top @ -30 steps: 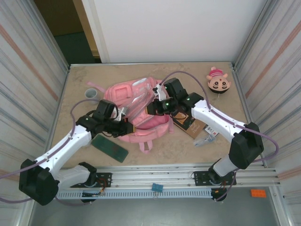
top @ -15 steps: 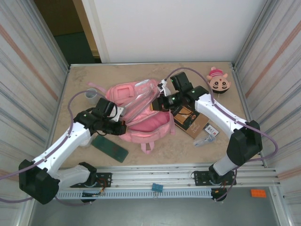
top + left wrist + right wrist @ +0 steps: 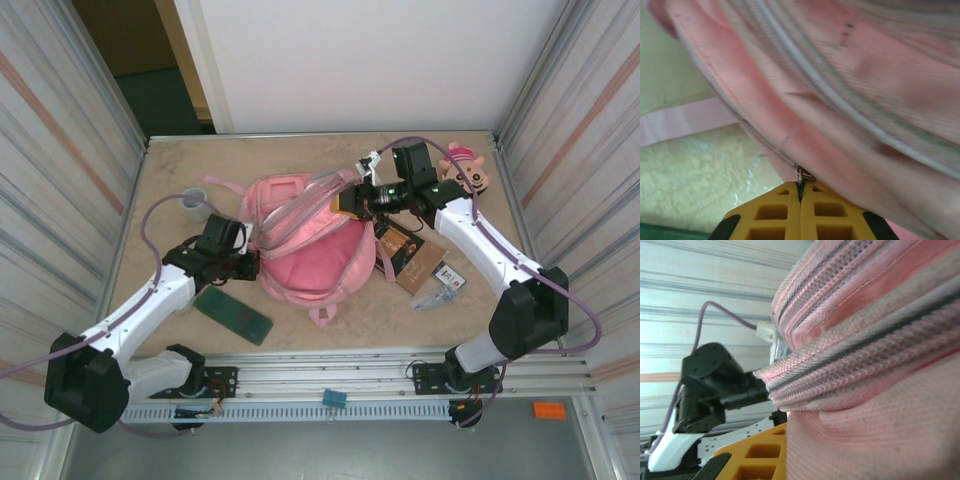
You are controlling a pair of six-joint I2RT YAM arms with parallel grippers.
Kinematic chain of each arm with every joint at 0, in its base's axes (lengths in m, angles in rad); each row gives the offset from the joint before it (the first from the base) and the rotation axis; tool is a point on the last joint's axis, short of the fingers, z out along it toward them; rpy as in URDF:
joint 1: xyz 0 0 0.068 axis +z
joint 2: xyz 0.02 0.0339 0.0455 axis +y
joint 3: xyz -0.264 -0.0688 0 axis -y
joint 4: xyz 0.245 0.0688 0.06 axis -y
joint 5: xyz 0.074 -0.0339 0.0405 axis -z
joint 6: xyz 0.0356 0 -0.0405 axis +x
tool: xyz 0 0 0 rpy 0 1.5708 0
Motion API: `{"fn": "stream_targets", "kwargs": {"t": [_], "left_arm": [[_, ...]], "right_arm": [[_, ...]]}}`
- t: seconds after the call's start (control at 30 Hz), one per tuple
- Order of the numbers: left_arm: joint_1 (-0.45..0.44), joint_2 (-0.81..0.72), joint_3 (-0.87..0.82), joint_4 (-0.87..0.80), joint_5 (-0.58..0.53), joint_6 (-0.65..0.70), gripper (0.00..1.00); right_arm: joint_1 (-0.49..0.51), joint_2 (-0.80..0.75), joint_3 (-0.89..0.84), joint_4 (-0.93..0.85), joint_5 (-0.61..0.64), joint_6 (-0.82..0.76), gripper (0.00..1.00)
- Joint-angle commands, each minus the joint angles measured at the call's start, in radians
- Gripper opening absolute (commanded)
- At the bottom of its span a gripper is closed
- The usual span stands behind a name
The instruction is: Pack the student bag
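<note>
1. Top external view showed the pink student bag (image 3: 310,255) lying in the middle of the desk (image 3: 300,155), between the two arms.
2. The left claw (image 3: 252,262) was at the bag's left side. In the left wrist view its yellow fingers (image 3: 775,215) were pressed together, pinching a small metal zip pull (image 3: 802,174) on the bag.
3. The right claw (image 3: 352,200) was at the bag's top right edge, clamped tight on the pink cloth there.
4. A flat green thing (image 3: 233,315) lay by the left arm. A brown book (image 3: 405,252) lay just beside the bag.
</note>
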Motion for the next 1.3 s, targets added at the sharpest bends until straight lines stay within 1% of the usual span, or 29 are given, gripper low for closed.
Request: {"fn": "stream_targets", "kwargs": {"t": [0.0, 0.07, 0.1, 0.17, 0.23, 0.27, 0.3, 0.37, 0.4, 0.43, 0.47, 0.57, 0.67, 0.7, 0.73, 0.8, 0.83, 0.87, 0.93, 1.03, 1.13, 1.2, 1.27], "left_arm": [[0.030, 0.019, -0.019, 0.157, -0.066, -0.011, 0.00], [0.033, 0.020, -0.022, 0.193, -0.046, 0.009, 0.00], [0.033, 0.018, -0.021, 0.211, -0.018, 0.014, 0.00], [0.033, 0.006, -0.030, 0.254, 0.061, -0.007, 0.00], [0.028, -0.010, -0.049, 0.300, 0.124, -0.055, 0.00], [0.017, -0.020, -0.060, 0.320, 0.131, -0.085, 0.00], [-0.003, -0.028, -0.070, 0.338, 0.124, -0.113, 0.00], [-0.055, -0.033, -0.097, 0.383, 0.102, -0.163, 0.00], [-0.082, -0.031, -0.109, 0.402, 0.094, -0.181, 0.00], [-0.115, -0.029, -0.122, 0.417, 0.074, -0.206, 0.00], [-0.140, -0.024, -0.138, 0.434, 0.053, -0.233, 0.00], [-0.179, -0.004, -0.179, 0.510, 0.032, -0.301, 0.00], [-0.191, 0.006, -0.181, 0.530, 0.028, -0.316, 0.00], [-0.196, 0.007, -0.177, 0.532, 0.023, -0.314, 0.00], [-0.198, 0.003, -0.174, 0.529, 0.018, -0.311, 0.00], [-0.198, -0.006, -0.164, 0.505, -0.003, -0.302, 0.00], [-0.198, -0.012, -0.157, 0.483, -0.030, -0.293, 0.00], [-0.196, -0.017, -0.150, 0.454, -0.058, -0.283, 0.00], [-0.181, -0.022, -0.140, 0.418, -0.096, -0.257, 0.00], [-0.131, -0.026, -0.142, 0.416, -0.091, -0.215, 0.00], [-0.084, -0.025, -0.145, 0.433, -0.090, -0.183, 0.00], [-0.059, -0.015, -0.144, 0.458, -0.083, -0.171, 0.00], [-0.042, 0.006, -0.144, 0.493, -0.074, -0.157, 0.00]], "right_arm": [[-0.021, -0.048, 0.083, 0.031, -0.177, 0.022, 0.00], [-0.044, -0.042, 0.102, -0.029, -0.180, -0.006, 0.00], [-0.055, -0.039, 0.113, -0.074, -0.154, -0.027, 0.01], [-0.066, -0.032, 0.120, -0.140, -0.084, -0.049, 0.08], [-0.066, -0.032, 0.082, -0.122, -0.008, 0.005, 0.19], [-0.063, -0.043, 0.027, -0.050, 0.045, 0.081, 0.27], [-0.054, -0.068, -0.069, 0.073, 0.100, 0.190, 0.37], [-0.023, -0.132, -0.266, 0.384, 0.211, 0.399, 0.53], [-0.001, -0.158, -0.337, 0.483, 0.277, 0.475, 0.57], [0.035, -0.181, -0.384, 0.540, 0.353, 0.515, 0.60], [0.077, -0.205, -0.402, 0.547, 0.425, 0.514, 0.61], [0.203, -0.258, -0.403, 0.449, 0.637, 0.454, 0.64], [0.287, -0.291, -0.452, 0.474, 0.775, 0.460, 0.63], [0.302, -0.294, -0.464, 0.482, 0.793, 0.465, 0.62], [0.310, -0.296, -0.472, 0.489, 0.801, 0.471, 0.58], [0.301, -0.297, -0.462, 0.464, 0.771, 0.457, 0.37], [0.288, -0.301, -0.440, 0.429, 0.739, 0.428, 0.29], [0.267, -0.304, -0.408, 0.382, 0.698, 0.372, 0.23], [0.198, -0.295, -0.338, 0.285, 0.541, 0.291, 0.16], [0.090, -0.257, -0.193, 0.117, 0.300, 0.165, 0.09], [0.012, -0.201, -0.040, -0.048, 0.107, 0.029, 0.08], [-0.033, -0.162, 0.033, -0.119, 0.000, -0.022, 0.08], [-0.060, -0.132, 0.079, -0.139, -0.084, -0.033, 0.07]]}}
